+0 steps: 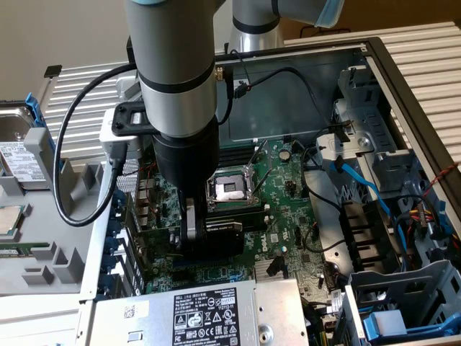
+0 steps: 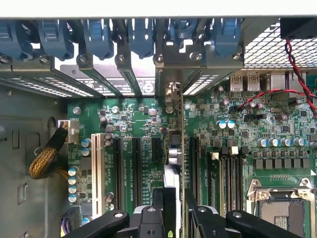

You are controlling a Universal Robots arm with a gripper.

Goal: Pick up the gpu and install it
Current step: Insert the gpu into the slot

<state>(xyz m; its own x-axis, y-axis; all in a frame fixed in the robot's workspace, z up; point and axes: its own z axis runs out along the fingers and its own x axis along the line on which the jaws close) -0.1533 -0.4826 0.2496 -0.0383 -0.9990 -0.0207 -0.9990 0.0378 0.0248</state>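
Note:
My gripper (image 1: 196,232) reaches down into the open computer case over the large green motherboard (image 1: 288,216). It is shut on the gpu (image 1: 225,232), whose black shroud juts out to the exterior view's right of the fingers. In the wrist view the gpu (image 2: 177,148) appears edge-on and upright between the two black fingers (image 2: 157,206), with my gripper (image 2: 174,201) clamped on its near end. Its silver bracket (image 2: 171,94) sits against the rear slot openings, in line with the black expansion slots of the motherboard (image 2: 138,114). Whether the card's edge sits in a slot I cannot tell.
Blue slot latches (image 2: 99,37) line the case's rear wall. The CPU socket (image 1: 227,189) and memory sticks (image 2: 228,173) lie beside the card. A power supply (image 1: 209,313) sits at the front, blue cables (image 1: 360,184) and drive cages to the exterior view's right, a yellow-sleeved cable (image 2: 47,158) nearby.

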